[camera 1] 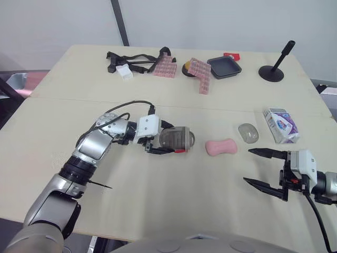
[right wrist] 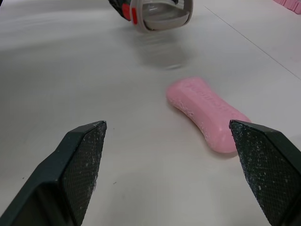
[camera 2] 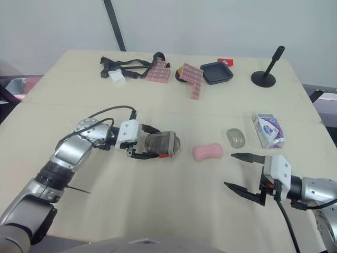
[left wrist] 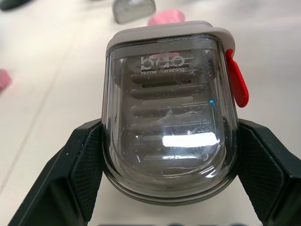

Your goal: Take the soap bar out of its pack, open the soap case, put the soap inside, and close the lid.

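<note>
Soap case (camera 1: 176,138) lies left of soap bar (camera 1: 220,147); lid (camera 1: 248,132), then pack (camera 1: 280,125), farther right.

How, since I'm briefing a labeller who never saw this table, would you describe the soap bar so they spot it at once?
Look at the near half of the beige table, between the smoky soap case clamped in the left gripper and the open right gripper. The soap bar lies bare there: the one solid pink, peanut-shaped lump, beside a grey oval piece.
</note>
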Robot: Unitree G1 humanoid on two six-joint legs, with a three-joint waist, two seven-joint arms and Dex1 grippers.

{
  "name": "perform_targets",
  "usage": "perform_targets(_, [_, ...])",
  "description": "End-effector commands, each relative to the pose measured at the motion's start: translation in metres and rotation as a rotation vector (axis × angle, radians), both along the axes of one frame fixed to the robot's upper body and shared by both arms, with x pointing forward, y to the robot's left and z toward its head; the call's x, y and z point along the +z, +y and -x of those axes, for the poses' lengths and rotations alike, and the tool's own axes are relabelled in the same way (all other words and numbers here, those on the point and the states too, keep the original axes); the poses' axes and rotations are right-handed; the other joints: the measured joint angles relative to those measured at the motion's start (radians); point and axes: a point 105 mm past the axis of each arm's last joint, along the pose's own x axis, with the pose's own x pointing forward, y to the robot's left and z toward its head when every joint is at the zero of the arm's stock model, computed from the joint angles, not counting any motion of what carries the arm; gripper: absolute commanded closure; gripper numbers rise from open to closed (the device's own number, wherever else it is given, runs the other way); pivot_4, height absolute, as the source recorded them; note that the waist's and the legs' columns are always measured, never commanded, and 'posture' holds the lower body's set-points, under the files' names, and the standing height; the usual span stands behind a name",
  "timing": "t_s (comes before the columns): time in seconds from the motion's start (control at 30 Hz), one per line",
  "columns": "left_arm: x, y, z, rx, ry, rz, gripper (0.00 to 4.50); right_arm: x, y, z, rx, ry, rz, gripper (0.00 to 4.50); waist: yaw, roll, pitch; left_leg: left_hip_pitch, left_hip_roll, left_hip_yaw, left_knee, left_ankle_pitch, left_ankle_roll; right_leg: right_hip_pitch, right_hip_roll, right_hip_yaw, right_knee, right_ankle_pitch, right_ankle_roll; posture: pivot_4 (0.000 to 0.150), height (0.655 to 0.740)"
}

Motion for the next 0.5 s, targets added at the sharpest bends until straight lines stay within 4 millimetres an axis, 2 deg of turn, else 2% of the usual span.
perform_targets(0.03, [0.009, -0.006, 0.005, -0.039, -0.03, -0.087, 1.04, 0.01, 0.001, -0.002, -0.02, -0.025, -0.03, 0.01, 0.0, 0.0, 0.0, 0.0, 0.0, 0.0, 0.0, 0.0, 0.0, 0.0, 0.0, 0.0, 0.0, 0.0, 0.0, 0.15, 0.7398])
perform_targets(0.2, [0.016, -0.018, 0.009, -0.046, -0.036, -0.122, 1.04, 0.011, 0.002, -0.003, -0.032, -0.009, -0.075, 0.01, 0.0, 0.0, 0.0, 0.0, 0.0, 0.0, 0.0, 0.0, 0.0, 0.0, -0.001, 0.0, 0.0, 0.0, 0.0, 0.15, 0.7398])
perform_targets(0.5, [0.011, -0.019, 0.001, -0.016, -0.072, -0.232, 1.04, 0.006, 0.013, 0.006, 0.031, -0.017, -0.091, 0.01, -0.002, 0.0, 0.0, -0.001, 0.0, 0.0, 0.0, 0.0, 0.0, 0.0, 0.0, 0.0, 0.001, -0.001, -0.003, 0.15, 0.7398])
